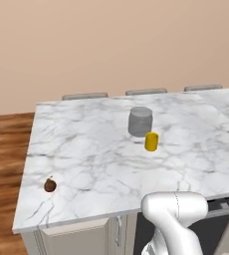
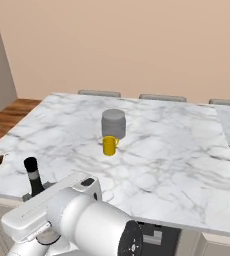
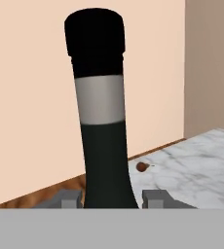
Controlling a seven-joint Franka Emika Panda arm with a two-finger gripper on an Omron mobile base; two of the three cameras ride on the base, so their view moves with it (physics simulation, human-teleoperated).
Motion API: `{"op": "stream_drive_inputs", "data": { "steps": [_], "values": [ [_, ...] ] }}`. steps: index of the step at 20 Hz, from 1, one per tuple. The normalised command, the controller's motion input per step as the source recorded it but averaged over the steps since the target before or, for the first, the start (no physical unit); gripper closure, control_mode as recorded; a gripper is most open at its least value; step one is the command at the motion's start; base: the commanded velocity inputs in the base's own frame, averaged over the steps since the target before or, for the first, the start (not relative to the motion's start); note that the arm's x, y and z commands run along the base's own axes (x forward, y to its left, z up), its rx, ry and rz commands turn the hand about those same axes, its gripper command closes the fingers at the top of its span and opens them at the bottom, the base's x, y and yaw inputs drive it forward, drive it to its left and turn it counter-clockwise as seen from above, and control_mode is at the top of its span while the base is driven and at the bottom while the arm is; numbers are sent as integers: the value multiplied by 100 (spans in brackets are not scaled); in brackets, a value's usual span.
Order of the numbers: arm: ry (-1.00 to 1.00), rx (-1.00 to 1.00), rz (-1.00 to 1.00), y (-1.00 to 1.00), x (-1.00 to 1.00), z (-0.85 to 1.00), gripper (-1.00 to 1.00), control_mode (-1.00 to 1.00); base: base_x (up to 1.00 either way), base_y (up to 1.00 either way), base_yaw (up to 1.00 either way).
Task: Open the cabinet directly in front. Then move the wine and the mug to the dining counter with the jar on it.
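The wine [image 3: 103, 146] is held upright between the fingers of the gripper [image 3: 111, 198], closed partly on its body; glass is judged heavy, smooth and fragile. A low grip on the wide body is best, and it should be set gently on the counter [image 2: 187, 150].

White marble with grey veins on the dining surface [image 1: 86, 149], smooth, faintly glossy. Jar [image 1: 140, 121] looks grey and translucent, like frosted glass. Mug [image 1: 152, 141] a plain matt yellow. Wine bottle [image 3: 102, 126] dark glass with a dull pale band. Floor [image 1: 4, 149] reads as reddish wood planks.
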Motion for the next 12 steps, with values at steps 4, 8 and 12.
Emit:
{"op": "stream_drive_inputs", "data": {
  "steps": [4,8,12],
  "values": [
    [0,0,0,0,0,0,100,100,88,4,22],
    [0,0,0,0,0,0,100,100,86,0,36],
    [0,0,0,0,0,0,100,100,79,0,38]
  ]
}}
